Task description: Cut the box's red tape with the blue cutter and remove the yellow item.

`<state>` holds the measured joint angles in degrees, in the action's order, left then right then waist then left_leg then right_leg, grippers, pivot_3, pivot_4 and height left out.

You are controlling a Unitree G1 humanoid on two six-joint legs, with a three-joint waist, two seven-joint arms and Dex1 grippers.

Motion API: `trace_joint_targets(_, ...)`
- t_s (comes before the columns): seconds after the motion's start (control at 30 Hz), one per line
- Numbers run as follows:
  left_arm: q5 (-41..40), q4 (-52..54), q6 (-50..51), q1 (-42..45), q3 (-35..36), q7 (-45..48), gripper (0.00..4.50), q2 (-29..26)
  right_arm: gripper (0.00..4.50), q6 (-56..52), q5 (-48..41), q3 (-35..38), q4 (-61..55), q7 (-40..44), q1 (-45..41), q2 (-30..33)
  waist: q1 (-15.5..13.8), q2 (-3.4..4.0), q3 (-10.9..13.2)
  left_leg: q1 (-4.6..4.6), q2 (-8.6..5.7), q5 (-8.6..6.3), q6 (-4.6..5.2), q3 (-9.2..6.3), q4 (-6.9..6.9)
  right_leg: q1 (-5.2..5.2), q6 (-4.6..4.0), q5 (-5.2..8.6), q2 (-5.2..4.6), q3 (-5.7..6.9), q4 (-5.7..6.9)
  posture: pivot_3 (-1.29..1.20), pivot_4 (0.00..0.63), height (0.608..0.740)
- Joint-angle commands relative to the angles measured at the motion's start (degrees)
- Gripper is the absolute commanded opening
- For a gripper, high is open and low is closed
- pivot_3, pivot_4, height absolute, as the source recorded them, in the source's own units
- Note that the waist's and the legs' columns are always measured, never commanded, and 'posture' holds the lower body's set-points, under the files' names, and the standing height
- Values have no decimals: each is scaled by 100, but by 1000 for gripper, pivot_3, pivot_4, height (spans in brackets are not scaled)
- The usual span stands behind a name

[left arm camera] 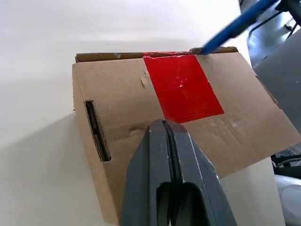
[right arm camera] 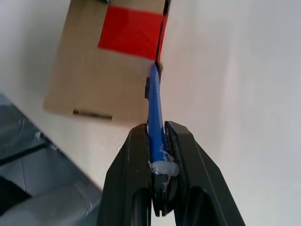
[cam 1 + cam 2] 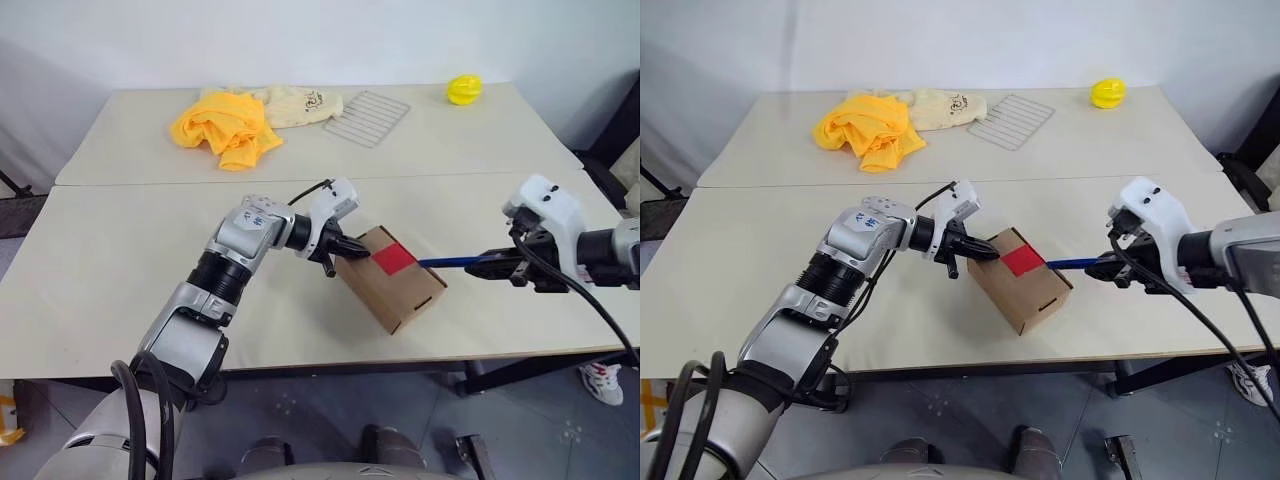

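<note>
On the table (image 3: 120, 260), the closed left hand (image 3: 352, 246) braces the box (image 3: 395, 285) while the right hand (image 3: 492, 266), gripping the blue cutter (image 3: 447, 263), sets its tip at the red tape (image 3: 393, 259) edge; cutting is underway, and next needs a steady draw along the seam.

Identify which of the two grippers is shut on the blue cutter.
The right gripper is: the blue cutter runs from its fingers to the box edge. The left gripper is shut, empty, its tips against the box.
</note>
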<state>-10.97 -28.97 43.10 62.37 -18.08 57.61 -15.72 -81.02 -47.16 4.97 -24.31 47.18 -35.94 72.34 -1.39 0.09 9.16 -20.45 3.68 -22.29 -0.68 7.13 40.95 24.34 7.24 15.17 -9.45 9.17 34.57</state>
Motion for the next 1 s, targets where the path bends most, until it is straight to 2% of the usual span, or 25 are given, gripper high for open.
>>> trace_joint_targets(0.03, 322, -155, 102, -139, -111, -280, 0, -56, 170, 84, -129, 146, -82, 383, 169, 316, 0, 0, 0, 0, 0, 0, 0, 0, 1, 0, -1, 0, 0, 0, 1, 0, 150, 740)
trace_joint_targets(0.23, 325, -132, 70, -210, -118, -305, 0, -98, 170, 100, -306, 776, -141, 695, 506, 621, 6, -3, 2, 0, 1, 0, 0, -1, 5, 0, -4, -3, 0, -3, 6, 0, 150, 740)
trace_joint_targets(0.37, 381, -105, -73, -256, -214, -246, 0, -114, 170, -23, -385, 2287, 520, 380, 323, 160, -2, -5, 3, 0, 1, 0, 1, -1, 8, 1, -7, -4, 0, -4, 8, 0, 150, 740)
trace_joint_targets(0.47, 393, -144, -147, -244, -241, -226, 0, -102, 170, 95, -337, 2849, 626, 31, 372, -231, -4, -12, 2, -1, 1, 0, 0, -2, 8, 1, -7, -5, 0, -3, 8, 0, 150, 740)
trace_joint_targets(0.57, 421, -216, -241, -222, -252, -204, 0, -69, 170, 467, 54, 3077, 642, -275, 920, -519, -7, -20, -2, 0, 1, 0, 1, 0, 10, 0, -7, -5, 0, -5, 11, 0, 150, 740)
trace_joint_targets(0.7, 417, -288, -331, -200, -226, -210, 0, 16, 170, 1588, 833, 3016, 820, -841, 1909, -1404, -9, -35, -9, 2, 1, 0, 1, 2, 12, -2, -3, -7, 0, -5, 12, 0, 150, 740)
trace_joint_targets(0.83, 402, -252, -315, -220, -220, -214, 0, 67, 170, 2836, 1321, 2810, 889, -1069, 2257, -2181, 1, -22, -15, 5, -1, 0, 1, 4, 12, -4, -1, -8, 0, -7, 14, 0, 150, 740)
trace_joint_targets(0.93, 388, -175, -268, -269, -211, -218, 0, 102, 170, 4740, 1614, 2751, 1752, -1223, 2248, -3578, 6, -45, -23, 15, 0, 1, 0, 2, 8, -11, -1, -8, 1, -5, 17, 0, 150, 740)
trace_joint_targets(1.0, 393, -166, -254, -282, -194, -238, 0, 135, 170, 5419, 1825, 2608, 2411, -1211, 2289, -4061, -1, -38, -21, 33, 0, 1, 0, -3, 6, -41, -1, -8, 2, 1, 2, 0, 150, 740)
